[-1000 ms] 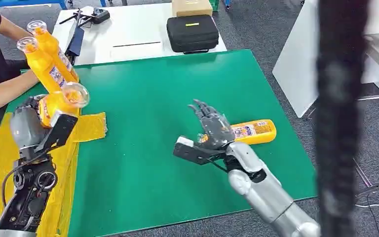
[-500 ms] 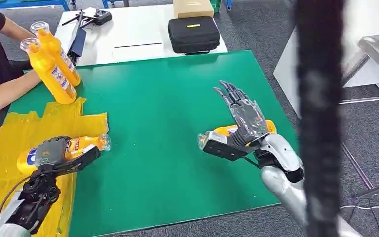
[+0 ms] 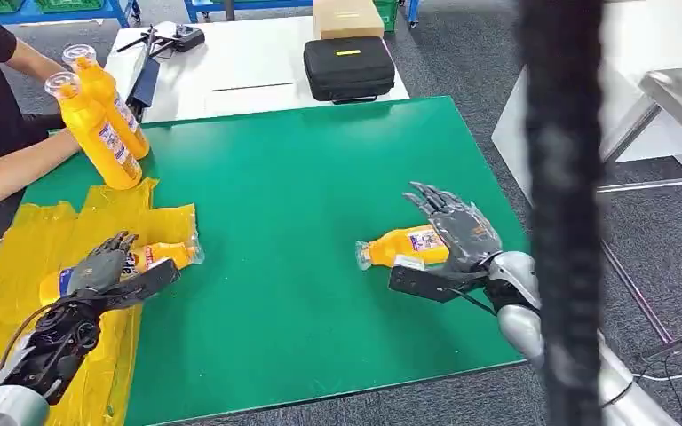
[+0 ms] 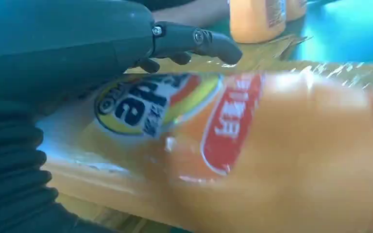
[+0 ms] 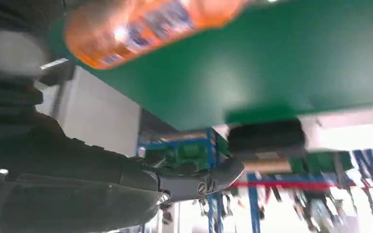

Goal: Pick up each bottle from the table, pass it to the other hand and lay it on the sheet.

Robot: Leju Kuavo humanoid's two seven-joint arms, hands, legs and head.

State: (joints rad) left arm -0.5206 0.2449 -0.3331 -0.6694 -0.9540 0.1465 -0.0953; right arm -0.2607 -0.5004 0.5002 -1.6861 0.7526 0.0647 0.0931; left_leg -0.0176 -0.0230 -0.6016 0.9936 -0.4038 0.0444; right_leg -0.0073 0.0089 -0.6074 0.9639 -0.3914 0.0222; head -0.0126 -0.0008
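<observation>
One orange bottle (image 3: 162,256) lies on its side on the yellow sheet (image 3: 18,257), cap toward the green table. My left hand (image 3: 107,264) rests over its label end with fingers stretched out, not closed around it; the left wrist view has the same bottle (image 4: 281,145) beside the straight fingers (image 4: 194,40). A second orange bottle (image 3: 401,247) lies on the green table (image 3: 302,177) at the right. My right hand (image 3: 458,234) is at its base end, fingers spread and open. In the right wrist view that bottle (image 5: 145,26) is apart from the fingers (image 5: 199,182).
Two more orange bottles (image 3: 98,133) stand upright at the table's far left corner, next to a person's forearm (image 3: 4,173). A white table behind carries a black case (image 3: 348,67) and a cardboard box (image 3: 346,16). A blurred dark strip (image 3: 558,213) hangs close to the camera on the right.
My left hand has lowered its bottle onto the yellow sheet and straightened its fingers. My right hand has moved to the base end of the bottle on the green table.
</observation>
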